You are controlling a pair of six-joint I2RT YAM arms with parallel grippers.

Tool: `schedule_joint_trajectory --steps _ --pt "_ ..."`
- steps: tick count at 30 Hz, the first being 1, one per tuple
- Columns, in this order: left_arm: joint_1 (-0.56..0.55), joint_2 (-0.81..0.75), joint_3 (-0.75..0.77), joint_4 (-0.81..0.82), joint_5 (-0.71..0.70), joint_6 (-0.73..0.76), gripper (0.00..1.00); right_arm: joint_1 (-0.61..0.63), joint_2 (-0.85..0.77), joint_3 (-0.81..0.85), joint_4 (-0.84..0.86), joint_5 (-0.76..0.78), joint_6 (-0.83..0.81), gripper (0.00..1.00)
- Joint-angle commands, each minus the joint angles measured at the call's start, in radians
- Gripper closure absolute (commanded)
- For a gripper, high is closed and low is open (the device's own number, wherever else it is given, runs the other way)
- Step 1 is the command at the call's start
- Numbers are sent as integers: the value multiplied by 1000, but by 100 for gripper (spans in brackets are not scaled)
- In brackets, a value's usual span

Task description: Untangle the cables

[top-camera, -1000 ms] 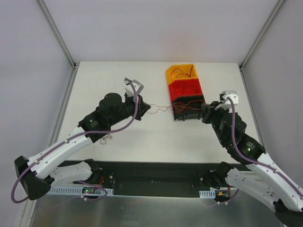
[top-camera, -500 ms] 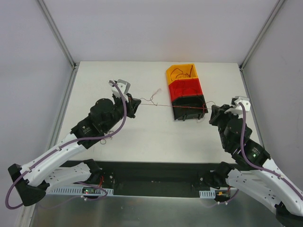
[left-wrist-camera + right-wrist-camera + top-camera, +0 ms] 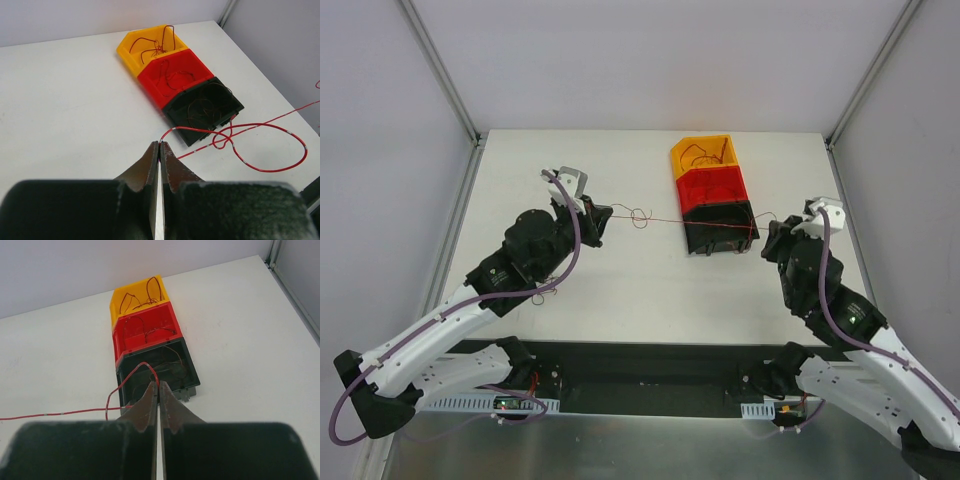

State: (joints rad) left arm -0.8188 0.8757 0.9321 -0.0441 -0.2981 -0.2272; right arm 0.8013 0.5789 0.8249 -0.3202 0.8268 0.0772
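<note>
1 red cable [image 3: 50, 414] drawn tauter, clamped by left gripper [image 3: 608, 212], right gripper [image 3: 767, 222]

- Desk [image 3: 620, 300]: white, matte, rectangular top, seen from above in the top view, with pale walls [image 3: 650, 60] on three sides.
- Frame posts [image 3: 473, 138]: slanted metal uprights that meet the desk at its two far corners.
- Yellow bin [image 3: 701, 139]: stands directly on the far right part of the desk, and is the farthest of a row of three.
- Red bin [image 3: 681, 190]: middle of the row, on the desk, touching the yellow bin's near side.
- Black bin [image 3: 720, 247]: nearest of the row, touching the red bin. The row runs slightly askew to the desk's edges.
- Loose dark cable [image 3: 546, 290]: small curly tangle lying on the left half of the desk, just beside the left arm [image 3: 470, 310] and well apart from the bins.
</note>
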Motion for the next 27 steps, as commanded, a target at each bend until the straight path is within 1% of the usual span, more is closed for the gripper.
schedule_joint_trajectory --steps 1,2,3,4,6,7,8,10,11,13,15,16,20,24,27 --pt "24 -9 11 -16 -73 43 100 -75 90 123 -140 121 -4 100" --pt "23 2 19 -16 -35 52 100 -98 114 138 -141 65 2 99" --pt "24 11 27 -16 58 66 96 -126 137 158 -143 -2 9 99" --pt "24 20 34 -16 121 75 90 -158 174 178 -140 -67 6 100" --pt "23 38 45 -1 296 78 78 -203 243 230 -138 -193 -10 99" --pt "24 48 45 6 362 75 69 -221 271 256 -138 -218 -16 100" --pt "23 58 50 9 397 71 56 -228 301 287 -138 -242 -19 100" --pt "24 72 54 1 395 63 36 -261 349 348 -128 -279 -27 100" --pt "23 72 53 -2 372 65 29 -277 369 374 -122 -293 -27 99" --pt "23 60 50 -11 324 72 20 -307 404 420 -105 -310 -31 99" --pt "23 39 43 -13 304 80 16 -339 452 465 -86 -327 -31 100" --pt "24 28 42 -13 271 84 16 -356 473 486 -79 -330 -37 100" --pt "23 -1 36 -14 232 91 14 -418 553 558 -50 -354 -45 100" --pt "24 -9 34 -14 232 88 14 -461 620 637 -19 -383 -56 100" --pt "23 -4 36 -14 246 78 13 -484 680 693 36 -408 -71 100"
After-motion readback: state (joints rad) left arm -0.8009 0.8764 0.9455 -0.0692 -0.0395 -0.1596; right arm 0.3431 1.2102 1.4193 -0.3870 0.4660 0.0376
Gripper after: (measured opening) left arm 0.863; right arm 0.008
